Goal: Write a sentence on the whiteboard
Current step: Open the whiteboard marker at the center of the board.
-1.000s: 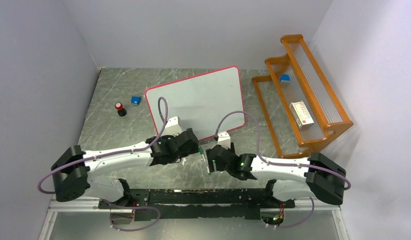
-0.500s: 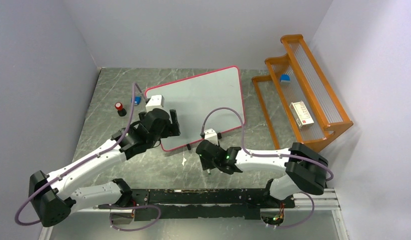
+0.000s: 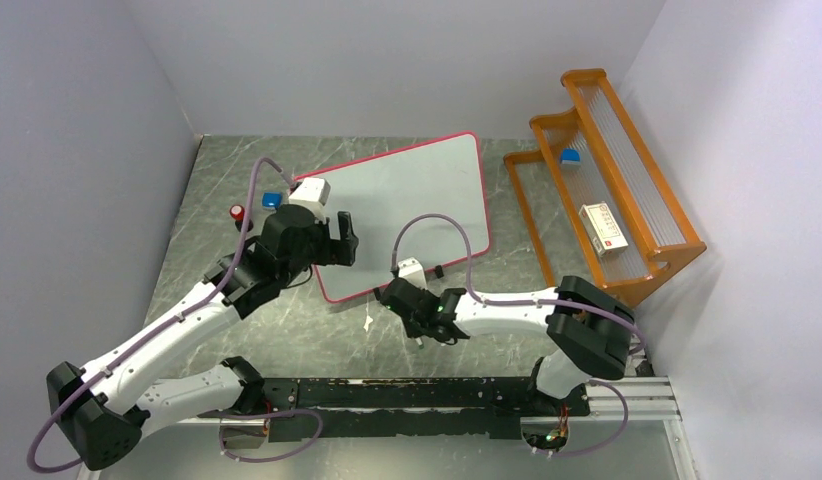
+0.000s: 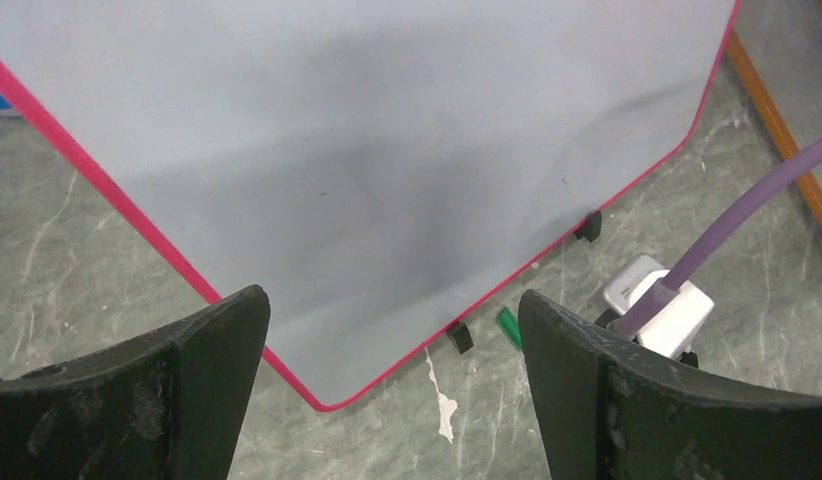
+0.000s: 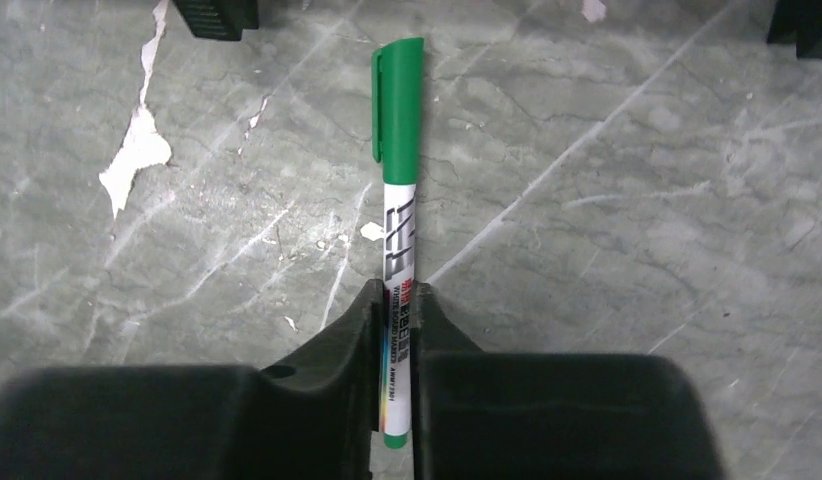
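Top external view, from the left: the left gripper [image 3: 343, 240] hangs over the near left corner of the whiteboard [image 3: 407, 195], jaws spread wide with nothing between them; the whiteboard lies askew on the marble table [image 3: 217, 165], resting on small black feet; just in front of its near edge the right gripper [image 3: 419, 332] has its fingers pinched on the white barrel of a green-capped marker [image 5: 397, 190], cap on and pointing toward the board; an orange rack [image 3: 627, 250] stands at far right.
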You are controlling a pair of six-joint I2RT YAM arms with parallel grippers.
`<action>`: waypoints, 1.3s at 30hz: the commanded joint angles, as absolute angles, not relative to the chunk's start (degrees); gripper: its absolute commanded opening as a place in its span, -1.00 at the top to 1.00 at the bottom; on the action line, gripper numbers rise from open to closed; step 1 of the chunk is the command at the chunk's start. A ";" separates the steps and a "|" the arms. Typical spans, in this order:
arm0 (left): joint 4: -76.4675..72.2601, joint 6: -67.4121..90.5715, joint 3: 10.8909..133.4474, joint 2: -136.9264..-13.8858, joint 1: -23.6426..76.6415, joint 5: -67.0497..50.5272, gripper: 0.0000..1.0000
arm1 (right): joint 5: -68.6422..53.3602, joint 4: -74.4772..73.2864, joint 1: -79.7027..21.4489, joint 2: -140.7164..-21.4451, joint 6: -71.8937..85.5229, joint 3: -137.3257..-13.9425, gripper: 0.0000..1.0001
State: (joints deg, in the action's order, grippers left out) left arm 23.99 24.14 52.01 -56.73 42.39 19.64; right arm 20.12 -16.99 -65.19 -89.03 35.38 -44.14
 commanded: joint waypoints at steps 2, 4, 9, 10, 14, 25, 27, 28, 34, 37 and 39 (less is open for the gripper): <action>19.91 20.33 52.22 -55.69 38.71 10.44 -0.95 | 18.74 -19.40 -64.97 -89.29 34.48 -44.23 1.00; 20.20 19.32 52.93 -55.66 37.36 7.17 -0.95 | 19.02 -20.18 -64.96 -87.37 33.90 -44.13 1.00; 20.04 19.96 53.39 -55.59 35.17 0.67 -0.96 | 19.34 -21.20 -64.96 -79.96 31.58 -43.21 1.00; 20.23 20.03 53.54 -55.74 34.89 -0.51 -0.95 | 19.56 -21.17 -64.97 -78.31 31.21 -42.96 1.00; 19.77 20.55 53.17 -56.40 34.63 -5.66 -0.95 | 19.11 -18.33 -64.96 -71.96 28.77 -41.35 1.00; 13.18 26.13 49.25 -58.76 34.54 -21.66 -0.91 | 17.06 -6.18 -64.95 -59.92 21.02 -38.59 1.00; 11.06 27.36 48.47 -59.81 34.54 -24.20 -0.88 | 15.92 -3.34 -64.95 -58.64 19.70 -38.16 1.00; 10.36 27.88 48.24 -60.10 34.50 -25.12 -0.88 | 15.63 -2.36 -64.97 -58.17 19.16 -38.15 1.00; 8.24 30.74 47.65 -61.64 34.54 -27.52 -0.82 | 15.04 1.95 -64.95 -56.20 17.27 -38.00 1.00; 5.42 33.10 46.42 -62.00 34.54 -28.98 -0.72 | 14.65 3.53 -64.95 -55.84 16.87 -37.29 1.00; 4.18 34.32 45.87 -62.28 34.54 -29.48 -0.65 | 14.14 4.38 -64.95 -55.65 16.83 -36.71 1.00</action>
State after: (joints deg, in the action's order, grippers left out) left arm 9.69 30.70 47.33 -61.89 34.92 -25.56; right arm 15.29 0.16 -65.19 -56.64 18.52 -38.30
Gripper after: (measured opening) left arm 0.855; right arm 0.034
